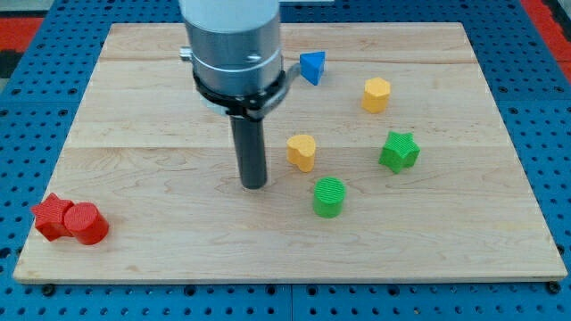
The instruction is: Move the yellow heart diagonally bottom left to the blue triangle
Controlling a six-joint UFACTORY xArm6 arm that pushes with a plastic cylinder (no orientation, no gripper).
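Here my tip point(254, 185) rests just left of the yellow heart point(302, 152); blue triangle point(312, 67) above.

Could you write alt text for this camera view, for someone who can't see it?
My tip rests on a wooden board, just left of a yellow heart. A blue triangle lies above; yellow, green and red blocks are scattered around.

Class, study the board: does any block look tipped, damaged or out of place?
Nothing stands out. My tip rests left of the yellow heart. The blue triangle, yellow hexagon, green star, green cylinder and both red blocks sit flat on the wooden board.
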